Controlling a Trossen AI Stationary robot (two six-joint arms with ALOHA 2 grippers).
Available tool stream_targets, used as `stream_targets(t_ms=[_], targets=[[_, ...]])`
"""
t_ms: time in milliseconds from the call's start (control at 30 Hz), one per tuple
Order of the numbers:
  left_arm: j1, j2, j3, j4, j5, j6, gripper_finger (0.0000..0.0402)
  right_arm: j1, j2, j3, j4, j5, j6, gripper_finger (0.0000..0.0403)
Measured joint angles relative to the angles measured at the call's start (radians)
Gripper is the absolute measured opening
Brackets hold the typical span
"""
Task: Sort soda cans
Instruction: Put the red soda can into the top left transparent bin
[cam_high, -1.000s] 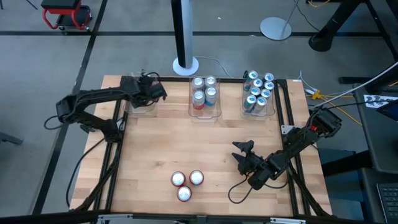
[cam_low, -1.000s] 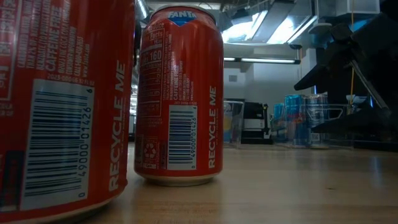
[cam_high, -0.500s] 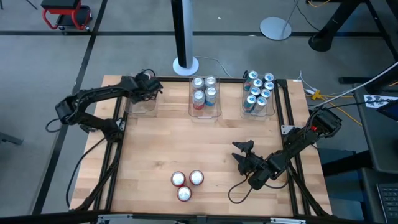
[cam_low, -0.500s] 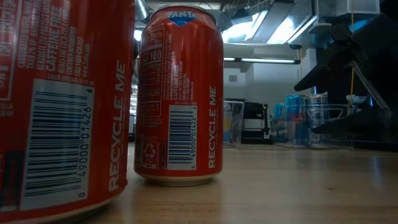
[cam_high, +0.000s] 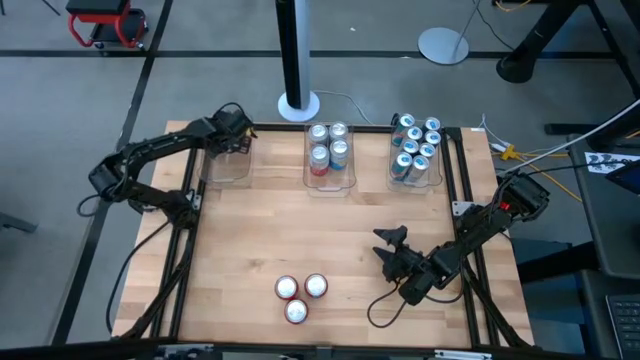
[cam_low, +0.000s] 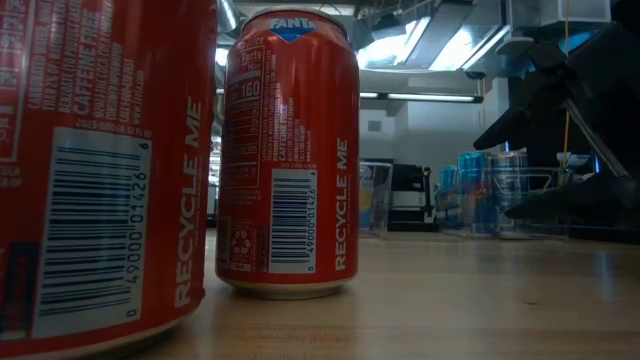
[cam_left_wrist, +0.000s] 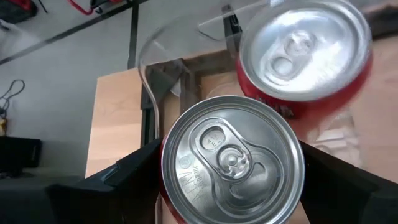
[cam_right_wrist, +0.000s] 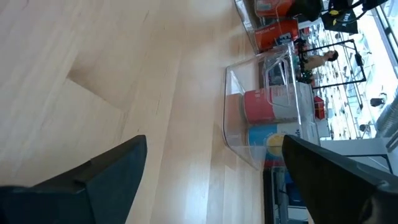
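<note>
My left gripper is over the far end of the left clear bin, shut on a red soda can with a silver top. A second red can shows just beyond it, by the bin's clear wall. Three red cans stand on their bases at the front middle of the table; two of them fill the low view. My right gripper is open, low over the table's right half, with nothing between its fingers. My left gripper pinches the red can between its two fingers, one on each side of the wall just under the top rim. The fingers come slanting down from above. The can is about upright, top toward the wrist; its base is hidden by the can itself.
The middle bin at the far edge holds several silver-topped cans, some red and some blue. The right bin holds several teal cans. A black pole on a round white base stands just beyond the far edge. Bare wood lies between the bins and the front cans.
My left gripper has swung with the red can toward the table's far left corner, from over the left bin's right side to its far end, turning as it went. It has stayed shut on the can. My right gripper and the other cans have kept still.
</note>
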Motion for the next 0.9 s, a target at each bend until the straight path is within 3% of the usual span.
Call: stream_targets(t_ms=[367, 633, 900], targets=[[0.044, 0.0, 0.0, 0.09, -0.008, 0.065, 0.0299, 0.0, 0.0, 0.0, 0.0, 0.0, 0.0, 0.0374], [0.044, -0.002, 0.002, 0.092, -0.012, 0.067, 0.0349, 0.0, 0.0, 0.0, 0.0, 0.0, 0.0, 0.0374], [0.044, -0.002, 0.002, 0.087, -0.005, 0.072, 0.034, 0.0, 0.0, 0.0, 0.0, 0.0, 0.0, 0.0374]])
